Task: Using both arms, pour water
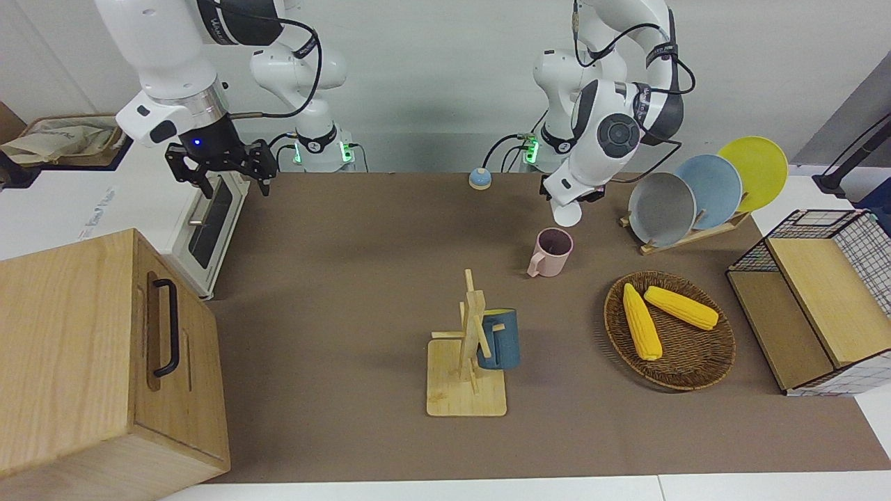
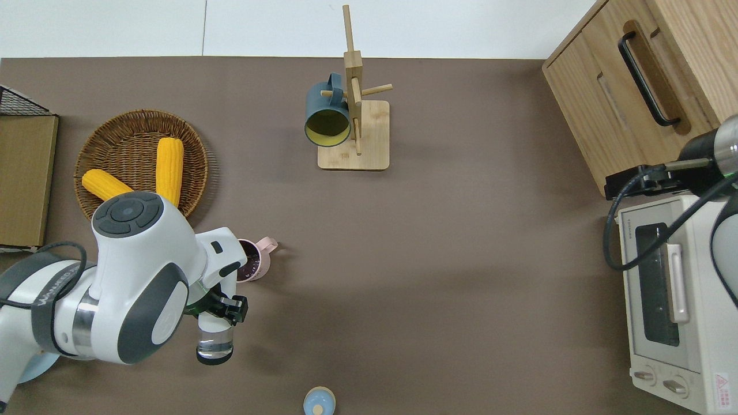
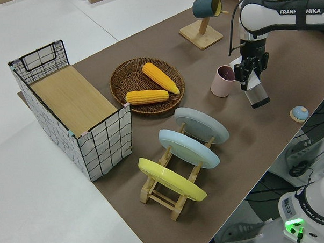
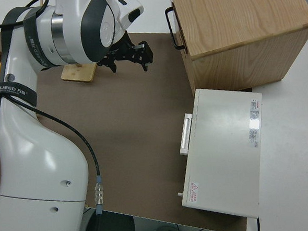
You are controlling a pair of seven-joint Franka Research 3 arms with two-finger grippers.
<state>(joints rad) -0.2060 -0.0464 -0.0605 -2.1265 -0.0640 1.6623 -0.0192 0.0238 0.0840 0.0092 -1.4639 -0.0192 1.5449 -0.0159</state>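
Here, in the front view, the left gripper (image 1: pixel 572 196) hangs over the table (image 1: pixel 362 292) just on the robots' side of the pink mug (image 1: pixel 551 252), clamped on a white-and-clear container with a black end, whose pale end shows below the wrist; it is held there with its low end pointing away from the mug. The right gripper (image 1: pixel 224 167) hovers with its fingers spread and nothing between them near the toaster oven (image 1: pixel 209 229), so of both arms only the left looks to be at work. From overhead, the container (image 2: pixel 214 340) lies nearly level in the left gripper (image 2: pixel 222 308), its length running toward the robots and away from the mug (image 2: pixel 253 260), though which end is the mouth I cannot tell, nor whether any water is flowing. The mug stands upright beside the basket (image 2: pixel 196 167) of corn (image 2: pixel 169 167), handle turned toward the right arm's end, so its rim is free for a stream from above. The left side view shows the grip best: the container (image 3: pixel 256 95) slants below the left gripper (image 3: pixel 249 77), just beside the mug (image 3: pixel 223 81) and clear of its rim — near enough, I judge, for a short pour. The right side view shows only the right gripper (image 4: pixel 129 57), open and idle over bare table, with the wooden cabinet (image 4: pixel 238 32) well apart.
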